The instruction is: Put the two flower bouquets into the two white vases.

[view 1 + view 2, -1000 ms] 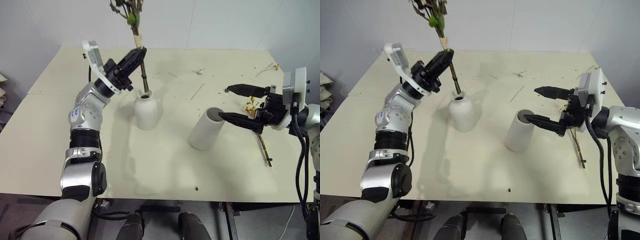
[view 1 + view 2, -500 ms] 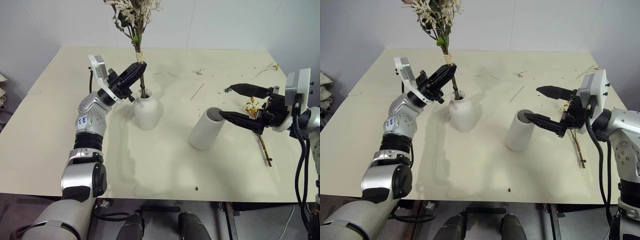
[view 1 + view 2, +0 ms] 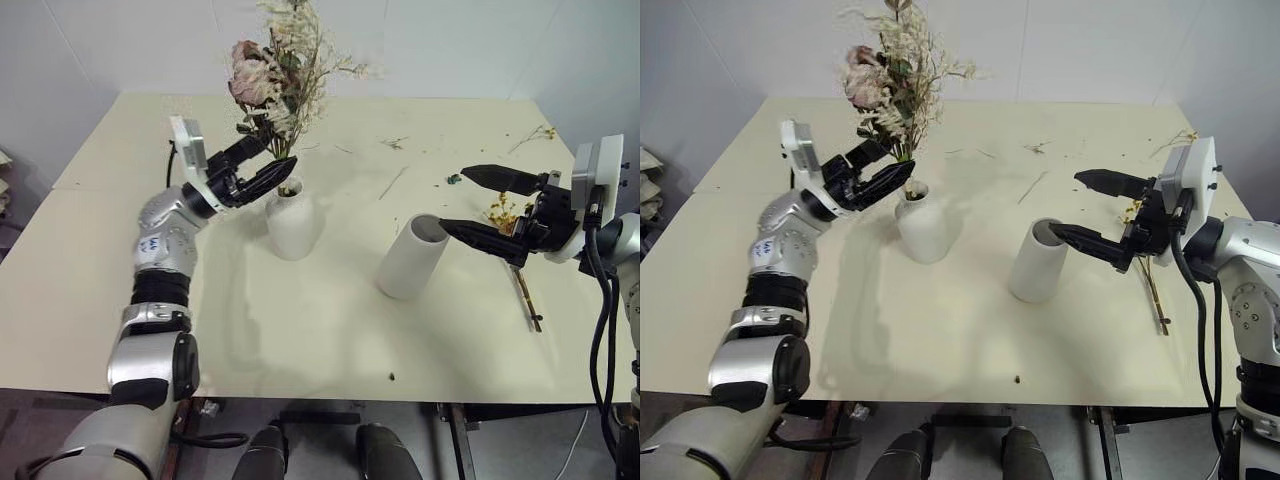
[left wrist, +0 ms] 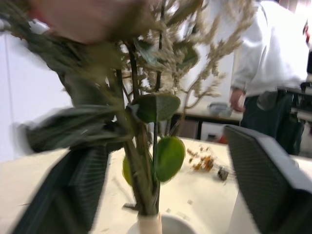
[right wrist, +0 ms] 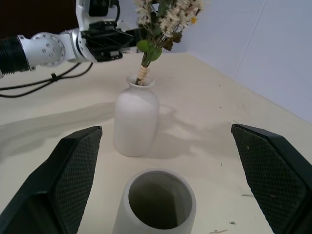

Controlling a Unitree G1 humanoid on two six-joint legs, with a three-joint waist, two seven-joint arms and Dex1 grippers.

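Rose bouquet [image 3: 275, 75] dropped deeper into bottle vase [image 3: 293, 218]; left gripper [image 3: 268, 168] just released, jaws apart beside stems; right gripper [image 3: 478, 203] apart beside cylinder vase [image 3: 410, 258]; first bouquet placed, yellow bouquet [image 3: 515, 250] behind right gripper remains

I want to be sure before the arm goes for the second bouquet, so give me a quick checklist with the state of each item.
1. Rose bouquet seated in the bottle vase: ok, stems in the neck.
2. Left gripper released: ok, fingers apart beside the stems.
3. Bottle vase upright: ok.
4. Cylinder vase mouth free: ok, empty inside, standing upright.
5. Right gripper ready: ok, open, holding nothing.
6. Yellow bouquet reachable: cannot tell, it lies on the table partly behind the right gripper.
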